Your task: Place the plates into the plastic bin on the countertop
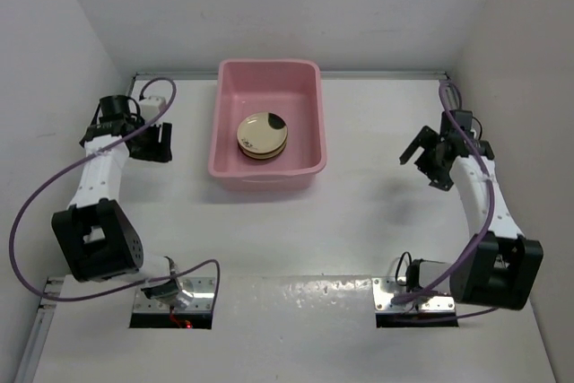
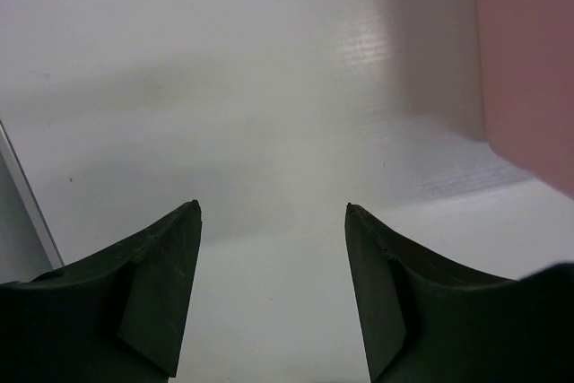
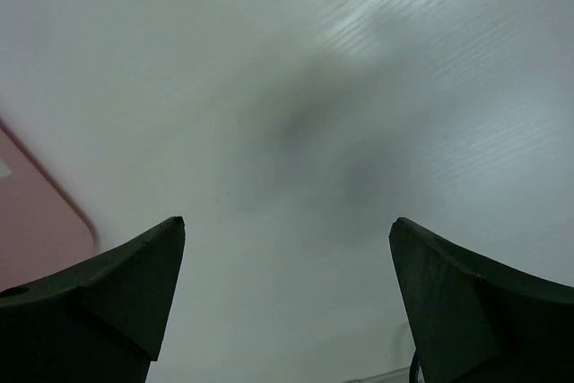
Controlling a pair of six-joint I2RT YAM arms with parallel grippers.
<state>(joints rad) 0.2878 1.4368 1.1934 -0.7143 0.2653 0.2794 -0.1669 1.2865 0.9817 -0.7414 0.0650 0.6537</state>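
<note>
Pink is the colour to watch: the plastic bin (image 1: pixel 224 123) sits at the far middle of the countertop (image 1: pixel 359 221), and the plates (image 1: pixel 262 134) lie stacked on its floor, a cream one with a dark patch on top. Just left of the bin's wall, the left gripper (image 1: pixel 158 143) hangs over bare white surface, jaws spread, nothing between them. Over on the right, well apart from the bin, the right gripper (image 1: pixel 430 163) hovers above the countertop, jaws wide and empty too.
</note>
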